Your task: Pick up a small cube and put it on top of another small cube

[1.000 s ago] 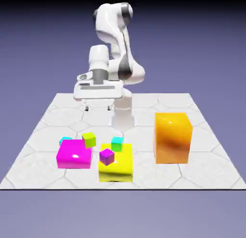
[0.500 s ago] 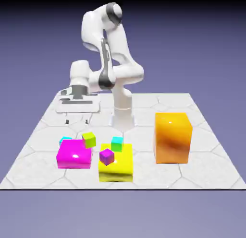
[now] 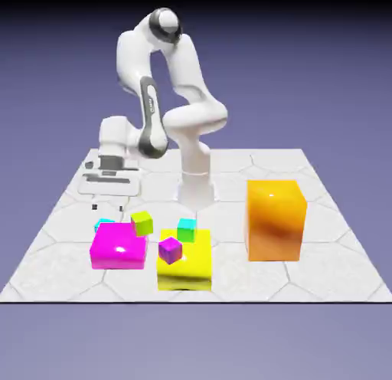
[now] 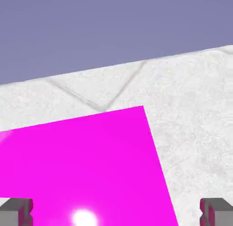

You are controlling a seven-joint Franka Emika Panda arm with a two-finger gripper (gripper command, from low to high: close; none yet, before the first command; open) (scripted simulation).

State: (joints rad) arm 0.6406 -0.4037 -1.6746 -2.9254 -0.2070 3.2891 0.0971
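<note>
The small cyan cube (image 3: pixel 104 223) peeks out from behind the far left corner of the flat magenta block (image 3: pixel 119 246). A greener turquoise small cube (image 3: pixel 186 230) rests by the far edge of the yellow block (image 3: pixel 185 265). My gripper (image 3: pixel 109 205) hangs open above the table, just behind the cyan cube and the magenta block, holding nothing. In the hand view the magenta block's top (image 4: pixel 82 166) fills the lower left between the grey fingertips (image 4: pixel 16 211); the gripper (image 4: pixel 116 212) is open and the cyan cube is out of sight there.
A lime-green small cube (image 3: pixel 142 222) leans at the magenta block's far right corner. A small purple cube (image 3: pixel 170 250) lies on the yellow block. A tall orange block (image 3: pixel 276 219) stands at the exterior view's right. The white tiled table (image 3: pixel 329 256) ends close in front of the blocks.
The arm has swung toward the exterior view's left and lowered, bringing the hand from near the base to above the cyan cube and magenta block. The jaws stayed open; no cube moved.
</note>
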